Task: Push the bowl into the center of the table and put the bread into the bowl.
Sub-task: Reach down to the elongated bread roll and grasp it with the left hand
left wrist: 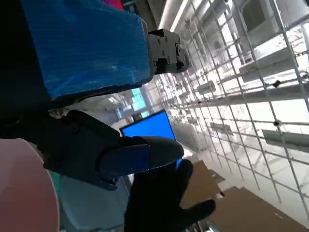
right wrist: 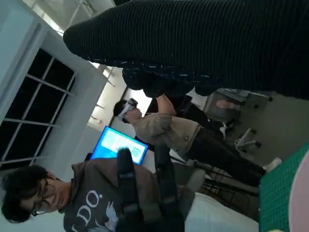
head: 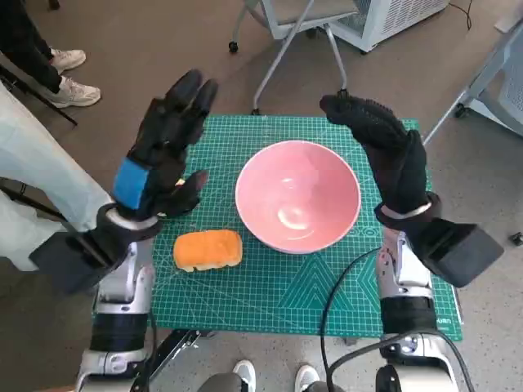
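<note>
The pink bowl [head: 298, 196] sits mid-desk between both raised hands, and the bread loaf [head: 208, 249] lies just below the left hand's [head: 159, 159] spread, empty fingers. The right hand's [head: 388, 151] fingers are also apart, holding nothing.

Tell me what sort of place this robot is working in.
Most likely a robotics lab or office workspace. The pink bowl and bread sit on a green cutting mat used as a test surface, a wheeled chair stands behind the table, and people watch near a lit blue screen.
</note>
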Controlling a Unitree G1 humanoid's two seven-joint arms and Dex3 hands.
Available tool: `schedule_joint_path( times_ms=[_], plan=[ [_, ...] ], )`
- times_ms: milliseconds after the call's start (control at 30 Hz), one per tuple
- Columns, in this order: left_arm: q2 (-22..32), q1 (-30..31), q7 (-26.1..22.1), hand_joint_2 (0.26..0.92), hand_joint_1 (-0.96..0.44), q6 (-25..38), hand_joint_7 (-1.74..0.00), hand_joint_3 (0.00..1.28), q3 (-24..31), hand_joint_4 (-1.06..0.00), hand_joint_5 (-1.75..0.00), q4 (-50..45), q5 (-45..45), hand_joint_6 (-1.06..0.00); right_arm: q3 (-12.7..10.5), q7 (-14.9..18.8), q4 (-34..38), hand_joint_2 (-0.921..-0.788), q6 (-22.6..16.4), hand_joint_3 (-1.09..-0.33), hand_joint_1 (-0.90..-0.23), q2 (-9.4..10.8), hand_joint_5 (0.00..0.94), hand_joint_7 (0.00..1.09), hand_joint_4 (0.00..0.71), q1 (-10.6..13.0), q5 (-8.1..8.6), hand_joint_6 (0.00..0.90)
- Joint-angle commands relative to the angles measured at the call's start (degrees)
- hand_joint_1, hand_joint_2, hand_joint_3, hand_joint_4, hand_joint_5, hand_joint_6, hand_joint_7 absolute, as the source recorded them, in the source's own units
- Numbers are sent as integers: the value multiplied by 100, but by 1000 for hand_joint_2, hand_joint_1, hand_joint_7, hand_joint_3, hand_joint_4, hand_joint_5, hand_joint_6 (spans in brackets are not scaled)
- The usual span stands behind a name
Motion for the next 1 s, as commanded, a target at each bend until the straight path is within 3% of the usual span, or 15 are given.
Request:
schedule_joint_path(
  times_ms=[33,233,300,367,433,533,633,800,1000],
  plan=[
    [21,-105,-96,921,-700,122,-336,485,-1,-117,0,-70,-71,1,51,-88,-39,-921,127,-730,-692,-34,3,504,183,185,-50,91],
    [187,-70,-131,921,-701,109,-337,477,43,-117,0,-210,85,1,74,-163,-106,-921,146,-729,-690,-45,2,504,183,233,-72,90],
    [362,-19,-155,921,-711,14,-341,397,47,-118,-1,-298,291,1,85,-192,-141,-921,156,-729,-690,-42,2,503,182,247,-79,89],
    [674,51,-163,873,-654,-78,-366,265,13,-124,-3,-443,742,1,99,-224,-185,-921,172,-730,-689,-41,2,503,182,262,-85,88],
    [1147,166,-139,784,-533,24,-442,151,-34,-145,-9,-764,1479,1,108,-246,-223,-921,193,-731,-689,-41,1,503,182,278,-78,87],
    [2024,525,-373,687,-233,1389,-386,52,-79,-188,-10,-1960,2617,-112,117,-255,-286,-921,244,-732,-687,-47,1,504,181,300,-45,86],
    [2294,755,-646,666,-29,2609,-227,21,-99,-187,-4,-2742,2825,-220,122,-269,-331,-921,262,-733,-686,-44,0,505,180,321,-41,84],
    [2404,1109,-740,666,72,3666,-102,9,-168,-171,-1,-3559,3240,-279,110,-270,-346,-921,277,-735,-685,-38,0,507,179,332,-5,82],
    [2529,1345,-954,669,62,4601,-60,7,-427,-175,-3,-4226,3773,-295,91,-261,-282,-921,283,-738,-677,-23,0,511,178,295,34,79]
  ],
)
